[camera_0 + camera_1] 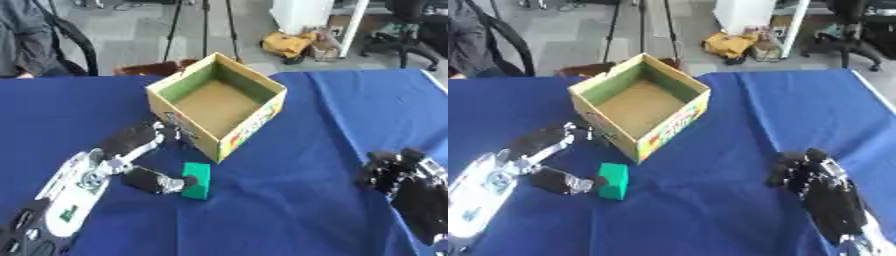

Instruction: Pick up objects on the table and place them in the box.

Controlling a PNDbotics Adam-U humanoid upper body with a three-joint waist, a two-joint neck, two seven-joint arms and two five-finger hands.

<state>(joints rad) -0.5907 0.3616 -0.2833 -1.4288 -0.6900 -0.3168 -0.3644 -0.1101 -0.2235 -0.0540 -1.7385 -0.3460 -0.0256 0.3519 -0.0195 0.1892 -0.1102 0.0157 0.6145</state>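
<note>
A matt blue cloth, lightly creased, covers the desk [350, 100], on which stand a plain brown cardboard box [219, 95] with printed paper-like outer walls and a matt green block [198, 180], beside the left robot hand [144, 160] of black plastic and silvery metal.

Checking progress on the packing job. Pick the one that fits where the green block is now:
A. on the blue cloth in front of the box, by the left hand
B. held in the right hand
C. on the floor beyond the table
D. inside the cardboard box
A: the green block lies on the blue tablecloth just in front of the open, empty cardboard box, with the left hand at its side; the right hand is far off, holding nothing.
</note>
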